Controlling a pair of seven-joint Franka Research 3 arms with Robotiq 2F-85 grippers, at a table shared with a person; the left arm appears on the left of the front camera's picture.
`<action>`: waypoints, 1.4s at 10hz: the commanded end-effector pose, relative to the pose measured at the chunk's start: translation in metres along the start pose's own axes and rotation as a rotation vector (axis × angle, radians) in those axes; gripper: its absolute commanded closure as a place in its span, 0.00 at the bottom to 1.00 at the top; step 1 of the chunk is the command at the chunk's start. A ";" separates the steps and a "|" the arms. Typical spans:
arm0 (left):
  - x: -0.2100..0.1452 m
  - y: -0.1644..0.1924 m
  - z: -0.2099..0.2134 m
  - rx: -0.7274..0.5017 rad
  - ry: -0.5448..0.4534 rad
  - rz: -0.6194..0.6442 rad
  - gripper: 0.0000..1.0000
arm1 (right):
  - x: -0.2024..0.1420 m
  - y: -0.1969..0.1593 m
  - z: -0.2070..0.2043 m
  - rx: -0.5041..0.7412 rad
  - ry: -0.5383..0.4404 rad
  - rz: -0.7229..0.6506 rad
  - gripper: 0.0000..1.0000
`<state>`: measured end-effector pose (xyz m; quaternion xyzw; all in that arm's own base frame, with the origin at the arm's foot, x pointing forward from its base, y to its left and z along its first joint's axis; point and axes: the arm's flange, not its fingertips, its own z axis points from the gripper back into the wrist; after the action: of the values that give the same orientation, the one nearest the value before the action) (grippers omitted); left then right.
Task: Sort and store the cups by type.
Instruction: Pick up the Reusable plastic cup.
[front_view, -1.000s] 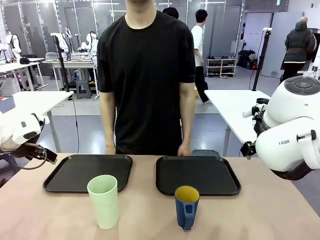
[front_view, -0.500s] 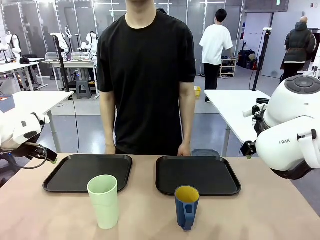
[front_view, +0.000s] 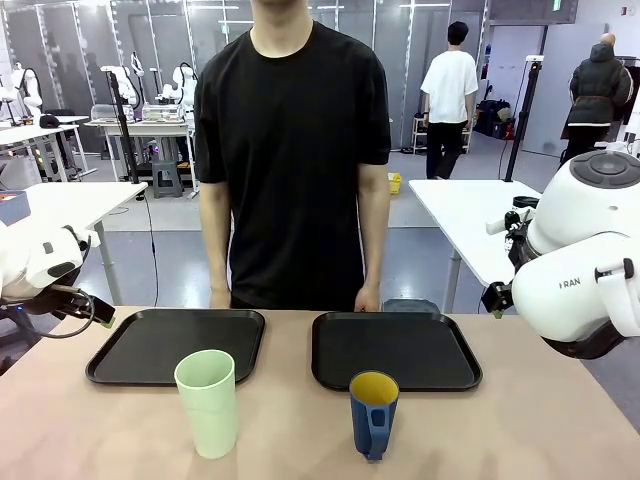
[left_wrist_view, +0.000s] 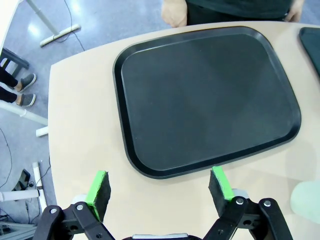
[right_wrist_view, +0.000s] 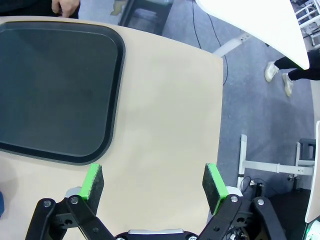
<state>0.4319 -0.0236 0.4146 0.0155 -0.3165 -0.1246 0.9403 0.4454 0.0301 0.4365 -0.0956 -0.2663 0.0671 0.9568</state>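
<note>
Tan counter (front_view: 300, 440). Far side: left tray (front_view: 178, 345), right tray (front_view: 395, 350), black, side by side. Near side: green tumbler (front_view: 207, 402), blue mug (front_view: 374, 412), upright, apart.

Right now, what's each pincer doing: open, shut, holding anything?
Left pincer: open, holding nothing.
Right pincer: open, holding nothing.
</note>
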 end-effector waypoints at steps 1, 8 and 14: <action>0.000 0.001 0.000 0.000 -0.001 0.002 0.00 | 0.000 0.001 0.000 -0.002 -0.001 0.005 0.00; 0.000 0.001 0.000 0.000 -0.001 0.002 0.00 | 0.000 0.001 0.000 -0.002 -0.001 0.005 0.00; 0.000 0.001 0.000 0.000 -0.001 0.002 0.00 | 0.000 0.001 0.000 -0.002 -0.001 0.005 0.00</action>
<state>0.4319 -0.0236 0.4146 0.0155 -0.3164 -0.1246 0.9403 0.4454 0.0304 0.4366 -0.0948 -0.2665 0.0675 0.9568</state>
